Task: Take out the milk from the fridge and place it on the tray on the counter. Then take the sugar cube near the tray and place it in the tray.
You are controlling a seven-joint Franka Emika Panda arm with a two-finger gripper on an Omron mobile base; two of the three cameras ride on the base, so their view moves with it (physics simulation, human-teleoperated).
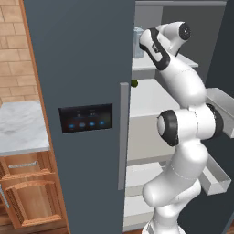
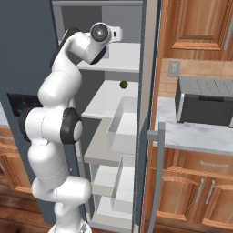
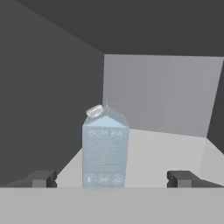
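I am holding my pincer (image 3: 111, 178) spread wide at the bottom of the hand view, gripping nothing. Just beyond, the milk (image 3: 105, 148) is standing upright on the fridge (image 1: 82, 82) shelf, left of centre. I should be shifting left to centre it before squeezing below the gabled top.
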